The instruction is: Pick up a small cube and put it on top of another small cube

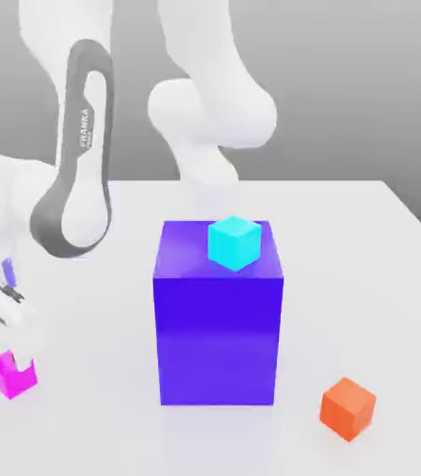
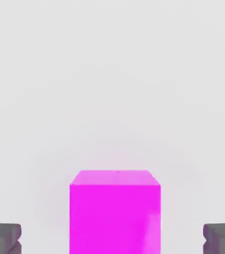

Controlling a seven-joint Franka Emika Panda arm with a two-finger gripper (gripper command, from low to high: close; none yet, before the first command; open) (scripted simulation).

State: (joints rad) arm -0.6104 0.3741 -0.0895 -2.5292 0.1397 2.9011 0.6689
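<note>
Currently your gripper (image 2: 112, 240) stands wide open astride the magenta cube (image 1: 12, 375), gripping nothing, with that cube on the white table (image 1: 372, 242) at the exterior view's left, so grasp, lift and stacking all remain outstanding.

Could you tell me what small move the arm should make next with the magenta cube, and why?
Probably close the gripper on the magenta cube. In the hand view the fingertips stand wide apart with the cube centred between them, clear gaps on both sides, so nothing is gripped yet. In the exterior view the hand sits low over the cube on the table; a slight descent first may help.
</note>
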